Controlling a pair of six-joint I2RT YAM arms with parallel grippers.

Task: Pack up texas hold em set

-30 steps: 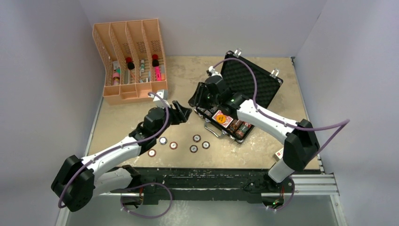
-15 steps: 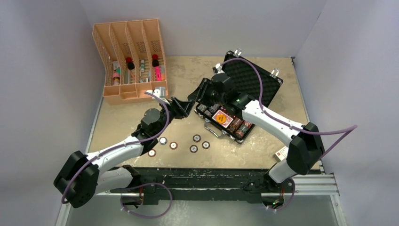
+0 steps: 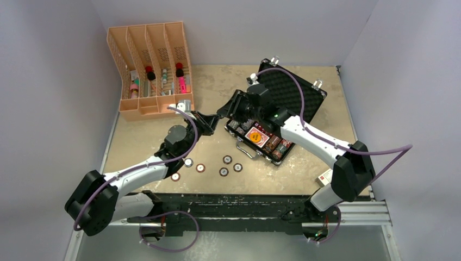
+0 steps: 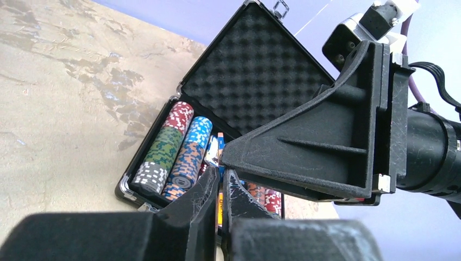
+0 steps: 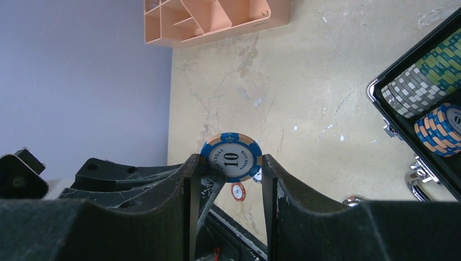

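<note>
Top external view: shows the left pincer (image 3: 209, 123) raised a little over the last second, into a tip-to-tip meeting with the right pincer (image 3: 223, 112), just left of the open briefcase (image 3: 288, 89). Shows the right forearm swung slightly rightward as well. Counts six loose chips on the near desk (image 3: 141, 141), none moved, and the red-backed card deck (image 3: 256, 136) lying in the case's lower half. Cannot resolve anything between the tips from here.

Left wrist view: looks past its own fingers (image 4: 198, 209), pressed nearly together, straight at the flank of the right pincer, touching it or very nearly. Catches a sliver of blue and white at the meeting point, probably a chip's rim. Beyond that, the foam-lined lid standing open and chip rows (image 4: 179, 147) lying side by side in the case.

Right wrist view: settles the question. Blue "10" chip (image 5: 231, 158) upright, face to the lens, with the right fingers (image 5: 272, 201) against its two opposite edges and the dark tip of the left pincer at its lower rim. Probably pinched by both at once. Reads as a handover in mid-air, right to left, above bare desk and just left of the case corner. Means one more chip bound for the rows. Still to do, by this reading: release by the right, the carry to the case, six further chips, then lid and latches.
</note>
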